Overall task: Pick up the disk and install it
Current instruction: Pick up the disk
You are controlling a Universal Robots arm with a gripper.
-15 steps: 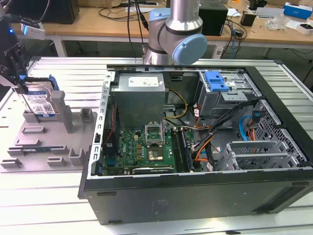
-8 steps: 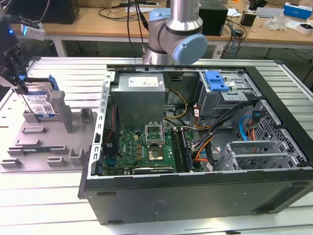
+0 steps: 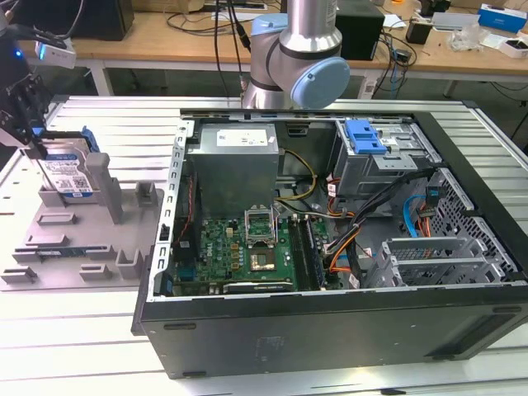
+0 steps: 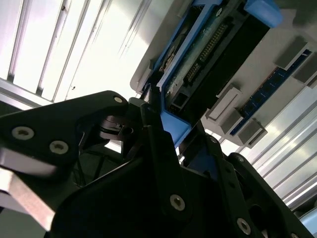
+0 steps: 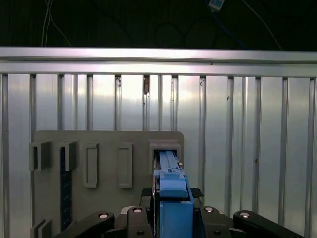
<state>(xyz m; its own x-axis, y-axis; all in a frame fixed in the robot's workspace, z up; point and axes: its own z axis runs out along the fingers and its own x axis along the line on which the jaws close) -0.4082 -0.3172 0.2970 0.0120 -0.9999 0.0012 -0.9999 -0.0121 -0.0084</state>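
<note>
The disk [image 3: 68, 173] stands on edge in a slot of the gray holder tray [image 3: 82, 247] at the exterior view's left, beside the open computer case [image 3: 330, 330]; label side faces the exterior camera; tray rests on the ribbed metal table [image 3: 74, 338].

Gripper [image 3: 31, 136] sits over the disk's upper end; in both wrist views the blue bracket of the disk [image 4: 208, 54] [image 5: 172, 203] runs between the black fingers [image 4: 159, 148]; fingers [image 5: 147, 194] clamped against the bracket from both sides; the disk's lower end remains inside the tray slot [image 5: 166, 148].
</note>
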